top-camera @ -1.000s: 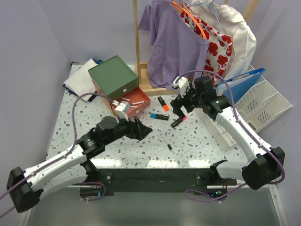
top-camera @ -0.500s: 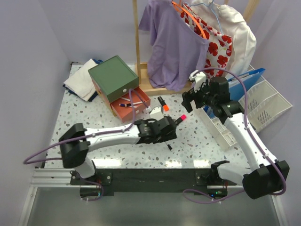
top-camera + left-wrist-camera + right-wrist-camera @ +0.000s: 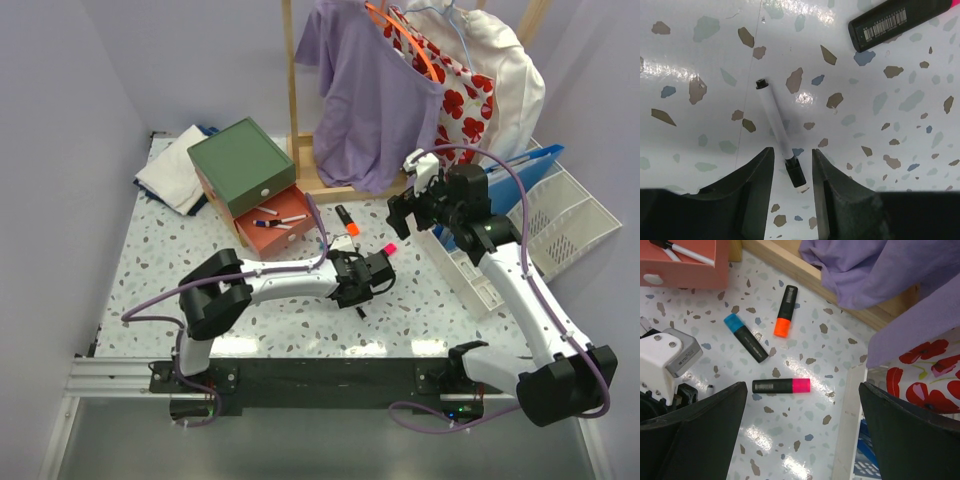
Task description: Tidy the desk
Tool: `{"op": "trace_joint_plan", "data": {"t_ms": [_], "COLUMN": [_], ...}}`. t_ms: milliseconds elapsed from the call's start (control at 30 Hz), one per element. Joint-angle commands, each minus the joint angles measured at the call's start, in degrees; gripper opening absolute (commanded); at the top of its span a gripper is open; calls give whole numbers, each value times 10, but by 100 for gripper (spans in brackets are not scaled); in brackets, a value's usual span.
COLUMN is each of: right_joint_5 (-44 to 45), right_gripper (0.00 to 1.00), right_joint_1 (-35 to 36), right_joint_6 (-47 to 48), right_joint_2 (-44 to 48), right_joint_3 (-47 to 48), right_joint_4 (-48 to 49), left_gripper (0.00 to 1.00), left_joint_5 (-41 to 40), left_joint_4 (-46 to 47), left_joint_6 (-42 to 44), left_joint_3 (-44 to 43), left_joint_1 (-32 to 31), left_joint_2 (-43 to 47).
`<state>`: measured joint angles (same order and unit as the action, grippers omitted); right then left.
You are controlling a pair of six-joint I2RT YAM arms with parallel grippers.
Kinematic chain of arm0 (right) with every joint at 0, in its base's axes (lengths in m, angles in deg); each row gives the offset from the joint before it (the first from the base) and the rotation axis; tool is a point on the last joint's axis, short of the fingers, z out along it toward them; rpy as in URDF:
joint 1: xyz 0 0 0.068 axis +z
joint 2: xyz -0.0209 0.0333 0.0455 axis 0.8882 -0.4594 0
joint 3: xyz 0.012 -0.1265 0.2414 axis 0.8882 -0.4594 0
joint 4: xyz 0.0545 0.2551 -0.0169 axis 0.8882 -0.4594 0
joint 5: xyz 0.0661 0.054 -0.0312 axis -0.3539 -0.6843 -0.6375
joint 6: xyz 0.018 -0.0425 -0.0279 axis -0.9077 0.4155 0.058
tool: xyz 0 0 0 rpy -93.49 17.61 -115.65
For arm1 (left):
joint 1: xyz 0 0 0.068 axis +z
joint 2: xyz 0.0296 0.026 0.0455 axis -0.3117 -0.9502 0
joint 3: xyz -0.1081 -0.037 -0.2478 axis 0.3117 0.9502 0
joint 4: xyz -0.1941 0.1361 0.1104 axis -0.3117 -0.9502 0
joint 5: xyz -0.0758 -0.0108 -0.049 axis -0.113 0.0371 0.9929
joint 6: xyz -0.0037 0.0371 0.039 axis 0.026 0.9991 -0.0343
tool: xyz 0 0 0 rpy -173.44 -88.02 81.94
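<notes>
Desk surface (image 3: 170, 260): white speckled top with a black bar on the near edge. It runs across the whole top view and is only partly tidied.

Change, left hand (image 3: 791, 159): a second ago it is higher and a little further left. Now the arm is stretched to the middle, with the hand low and open, its fingers either side of the thin white pen (image 3: 777, 122) and not yet touching it. Judged: a pick-up is about to start.

Change, right hand (image 3: 802, 390): a second ago it is already raised, a little nearer the centre. Now it is slightly higher and further right, fingers wide apart, holding nothing. The pink highlighter lies flat. Whether it was gripped, nudged or not touched at all is not clear from above.

Loose items: orange highlighter (image 3: 785, 310) and blue highlighter (image 3: 745, 338), far of the pink one, each apart from the others.

Storage: red drawer (image 3: 275, 225), open, with a few pens inside. It sits under the green box (image 3: 240, 165), far left of centre, and is the likely home for the pen.

Surroundings: folded cloth (image 3: 175, 170) at the far left corner; wooden rack with a purple shirt (image 3: 365, 100) at the far edge; white file tray (image 3: 565, 225) at the right, holding a blue folder (image 3: 520, 175). Plain lilac walls on all sides.
</notes>
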<state>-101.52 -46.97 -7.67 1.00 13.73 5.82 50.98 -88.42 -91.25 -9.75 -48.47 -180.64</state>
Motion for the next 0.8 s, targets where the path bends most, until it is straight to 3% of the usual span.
{"op": "trace_joint_plan", "data": {"t_ms": [0,267,400,767], "right_joint_5": [9,9,9,5], "right_gripper": [99,99,99,99], "right_joint_1": [-4,-5,-5,-7], "right_joint_6": [-5,-5,-5,-7], "right_joint_2": [11,10,11,11], "right_joint_3": [5,5,6,7], "right_joint_4": [16,16,15,12], "left_gripper": [40,37,28,16], "left_joint_5": [2,6,20,-10], "left_joint_4": [-9,-28,-45,-50], "left_joint_6": [-13,4,18,65], "left_joint_3": [-29,-54,-63,-12], "left_joint_1": [14,28,33,34], "left_joint_2": [-18,-57,-76,-50]}}
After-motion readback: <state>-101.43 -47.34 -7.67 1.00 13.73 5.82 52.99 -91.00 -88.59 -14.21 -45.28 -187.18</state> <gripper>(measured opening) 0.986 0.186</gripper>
